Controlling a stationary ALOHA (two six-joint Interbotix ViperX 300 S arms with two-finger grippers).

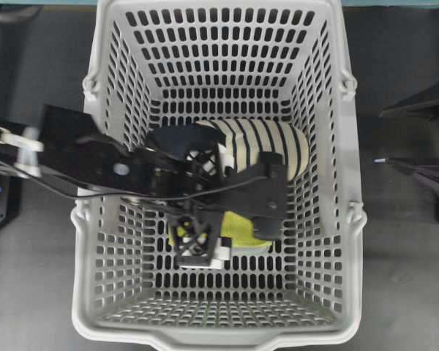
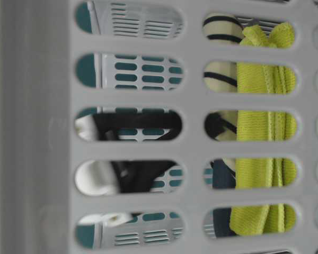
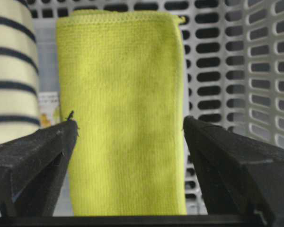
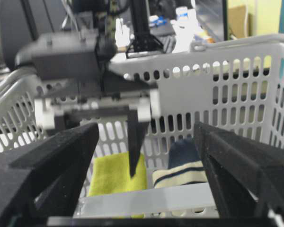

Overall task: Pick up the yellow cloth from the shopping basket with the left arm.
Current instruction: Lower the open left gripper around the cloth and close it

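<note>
The left gripper (image 3: 128, 137) is hanging inside the shopping basket (image 1: 95, 183) with its 2 jaws spread wide and holding nothing, and in the left wrist view they are straddling the yellow cloth (image 3: 123, 109), which is lying flat in the basket just beside the striped slipper (image 1: 267, 142). So the reach into the basket looks done, while the final lowering, the closing of the jaws on the cloth and the lift out are all not yet done. The right gripper (image 4: 146, 179) is sitting outside the basket, jaws likewise wide and gripping nothing.
</note>
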